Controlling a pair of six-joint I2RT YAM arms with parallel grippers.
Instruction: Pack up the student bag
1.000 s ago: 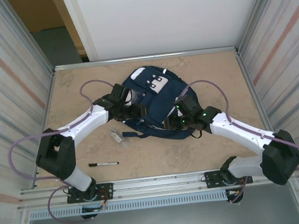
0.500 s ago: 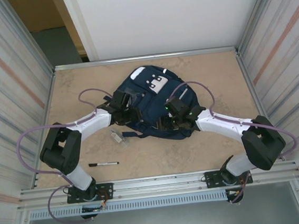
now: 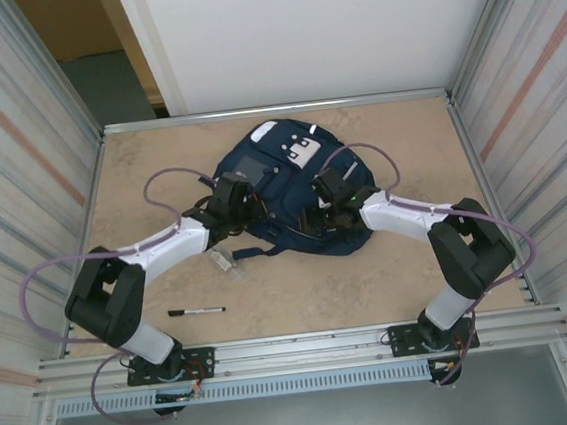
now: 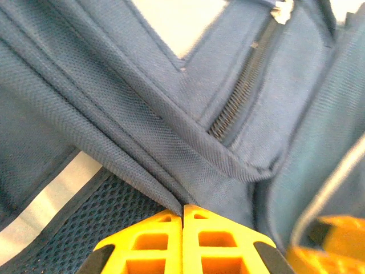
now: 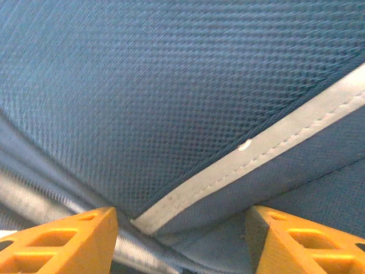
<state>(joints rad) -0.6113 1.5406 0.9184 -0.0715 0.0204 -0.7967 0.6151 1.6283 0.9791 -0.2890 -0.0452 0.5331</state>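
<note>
Navy bag (image 3: 281,188) flat on the counter (image 3: 401,282), beyond centre, with both arms reaching onto it. For the left jaws, fully together: yellow fingers (image 4: 159,242) touching, tips against a fabric fold just beside the zipper (image 4: 239,97); impossible to tell whether pinching cloth. For the right jaws, a wide gap: one finger at each lower corner of the wrist view, close over blue mesh and a grey stripe (image 5: 256,148). Nearer, left of centre: a small clear item (image 3: 225,261) near the bag's edge, and a black pen (image 3: 197,310) well apart.

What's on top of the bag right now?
On the bag: the left gripper, shut on a fabric fold by the zipper, and the right gripper, open over mesh. The bag's inside is hidden.
</note>
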